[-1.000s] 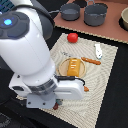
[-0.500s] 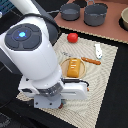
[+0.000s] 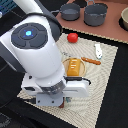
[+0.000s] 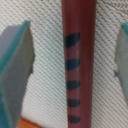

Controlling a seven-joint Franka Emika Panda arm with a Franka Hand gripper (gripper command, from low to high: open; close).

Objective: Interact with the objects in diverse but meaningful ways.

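We have the gripper [image 4: 70,70] down low over the near part of the woven placemat [image 3: 107,75], its body hidden in the exterior view behind the arm's big white housing, and the wrist view shows the jaws spread wide with the dark brown sausage stick [image 4: 79,60] lying flat on the weave between them, touching neither pad as far as we can see. The stick sits nearer one finger than the other, and we judge the step in hand is letting go of it, just set down on the mat, and to do it well we should keep the pads square to its long sides, and open until they clear its rounded flanks before rising, since a round stick may roll if a pad brushes it. For room, the ridged orange-yellow block [image 3: 74,66] on its light-wood plate [image 3: 86,75] lies just beyond the wrist, so a lift should go straight up before any sideways travel. The red tomato [image 3: 73,37], the orange-handled utensil [image 3: 91,61] and the small white-and-blue piece [image 3: 98,50] sit farther off, and the grey pots [image 3: 96,14] stand well apart past the mat's far edge; the mat's near edge is close beneath us
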